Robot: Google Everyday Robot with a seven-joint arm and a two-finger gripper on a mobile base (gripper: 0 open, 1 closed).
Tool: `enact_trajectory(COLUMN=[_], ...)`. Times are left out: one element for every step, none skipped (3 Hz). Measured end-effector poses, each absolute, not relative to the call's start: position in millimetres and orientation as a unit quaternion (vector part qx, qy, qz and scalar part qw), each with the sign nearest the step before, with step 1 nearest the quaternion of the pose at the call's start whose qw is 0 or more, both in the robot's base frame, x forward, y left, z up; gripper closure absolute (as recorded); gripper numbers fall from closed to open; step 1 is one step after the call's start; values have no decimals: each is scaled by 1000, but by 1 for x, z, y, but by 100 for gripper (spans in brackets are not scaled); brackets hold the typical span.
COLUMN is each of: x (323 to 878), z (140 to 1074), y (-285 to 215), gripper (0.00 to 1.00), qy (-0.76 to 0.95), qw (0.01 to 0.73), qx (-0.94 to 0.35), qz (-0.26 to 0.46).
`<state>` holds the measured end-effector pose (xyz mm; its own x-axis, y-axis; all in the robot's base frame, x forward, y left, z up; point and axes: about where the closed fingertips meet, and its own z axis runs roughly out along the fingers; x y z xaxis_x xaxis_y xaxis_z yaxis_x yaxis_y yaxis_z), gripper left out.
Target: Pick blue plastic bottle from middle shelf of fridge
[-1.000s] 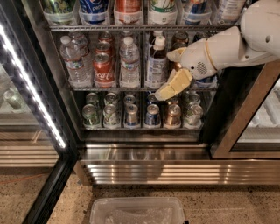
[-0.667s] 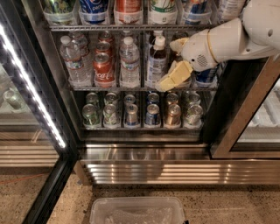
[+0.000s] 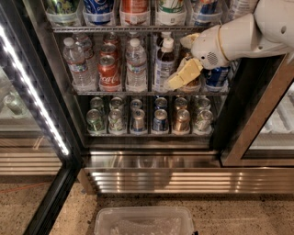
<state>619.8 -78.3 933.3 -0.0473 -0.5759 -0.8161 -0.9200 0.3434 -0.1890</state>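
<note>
Camera view: reach made, bottle not yet taken.
From the left, the fridge (image 3: 151,161) stands open beside its LED strip (image 3: 34,92). On the middle shelf (image 3: 119,93), past water bottles (image 3: 78,64) and a cola can (image 3: 109,71), the blue plastic bottle (image 3: 164,64) stands upright, unlifted. My tool (image 3: 183,69) sits just right of it, touching or nearly; it is wide open. Gripping, lifting and drawing out remain, I judge.

All I can read from here: Coca-Cola script on the red can (image 3: 109,73), and pepsi on a top-rack bottle (image 3: 98,9). My pincer (image 3: 181,75) sits just beside the blue plastic bottle (image 3: 164,64).
</note>
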Motion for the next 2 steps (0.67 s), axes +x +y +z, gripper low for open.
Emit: enact_trajectory(x=[621, 631], z=[925, 907], y=[-76, -61], gripper=[0, 0], qy=[699, 690], qw=[434, 446], qx=[-528, -523], qz=[212, 229])
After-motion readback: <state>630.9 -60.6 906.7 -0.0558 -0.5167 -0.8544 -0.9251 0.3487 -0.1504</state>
